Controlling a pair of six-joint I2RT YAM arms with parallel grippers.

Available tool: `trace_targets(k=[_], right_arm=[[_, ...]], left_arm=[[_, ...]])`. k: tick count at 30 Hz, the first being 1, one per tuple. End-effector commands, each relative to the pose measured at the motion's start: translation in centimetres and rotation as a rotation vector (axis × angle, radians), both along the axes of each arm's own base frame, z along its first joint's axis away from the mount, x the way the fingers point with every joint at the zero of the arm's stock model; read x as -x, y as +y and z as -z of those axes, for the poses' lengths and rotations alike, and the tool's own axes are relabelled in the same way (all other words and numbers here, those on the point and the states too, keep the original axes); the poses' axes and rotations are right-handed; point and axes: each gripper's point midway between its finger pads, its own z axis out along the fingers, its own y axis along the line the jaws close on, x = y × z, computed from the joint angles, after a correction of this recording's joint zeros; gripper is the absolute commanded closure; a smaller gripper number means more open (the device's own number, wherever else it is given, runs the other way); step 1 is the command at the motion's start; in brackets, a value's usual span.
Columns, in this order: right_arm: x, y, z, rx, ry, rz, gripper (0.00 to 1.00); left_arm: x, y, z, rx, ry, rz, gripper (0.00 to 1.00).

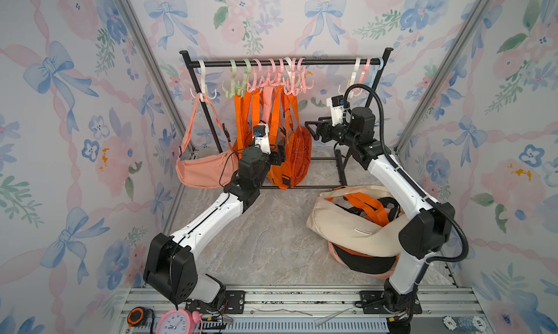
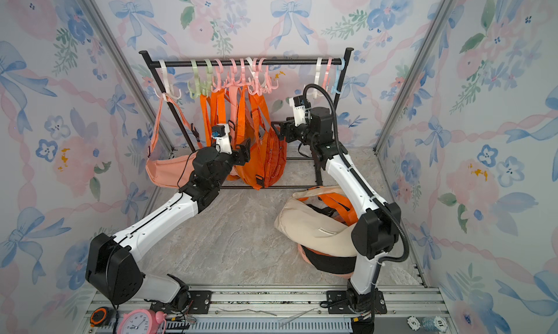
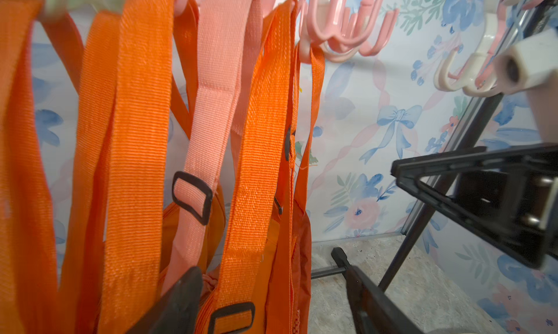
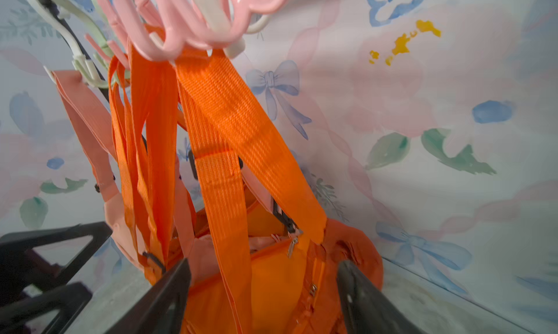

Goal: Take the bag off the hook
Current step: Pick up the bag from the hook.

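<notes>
Several orange bags (image 1: 297, 154) (image 2: 273, 157) hang by their straps from pink hooks (image 1: 290, 86) (image 3: 347, 30) (image 4: 187, 36) on a black rack bar (image 1: 326, 62). My left gripper (image 1: 278, 154) (image 3: 271, 296) is at the front of the bunch, open, with an orange strap (image 3: 253, 172) and the bag's edge between its fingers. From the right side my right gripper (image 1: 311, 128) (image 4: 262, 290) stands open short of the orange bag. Neither pair of jaws pinches the fabric.
A peach bag (image 1: 199, 172) hangs from a white hook (image 1: 203, 92) at the rack's left end. A cream bag (image 1: 347, 226) lies on a pile of others at the right arm's base. Bare hooks (image 1: 362, 72) hang at the bar's right end. A pink clock (image 1: 175, 323) stands on the front rail.
</notes>
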Motion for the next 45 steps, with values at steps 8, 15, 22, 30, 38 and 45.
trace_targets(k=[8,15,22,30,38,45], right_arm=[[-6.1,4.6,2.8,-0.008,0.014,-0.108,0.22],[-8.8,4.5,3.6,-0.053,-0.003,-0.08,0.49],[-8.2,3.6,2.5,-0.044,-0.027,-0.044,1.0],[-5.2,1.7,0.5,-0.007,-0.058,-0.026,1.0],[-2.8,-1.8,-1.0,0.007,-0.053,0.031,1.0],[-2.2,-4.6,0.2,0.036,-0.012,0.072,1.0]], left_arm=[[-2.9,-6.2,2.8,-0.001,0.079,0.196,0.14],[-5.1,-6.8,3.7,-0.016,0.09,0.148,0.15],[-8.3,-6.5,5.8,-0.058,0.107,0.058,0.16],[-10.7,-7.3,5.8,-0.074,0.085,0.05,0.24],[-10.8,-7.0,5.4,-0.071,0.077,0.051,1.0],[-9.1,-6.4,3.8,-0.053,0.063,0.068,1.0]])
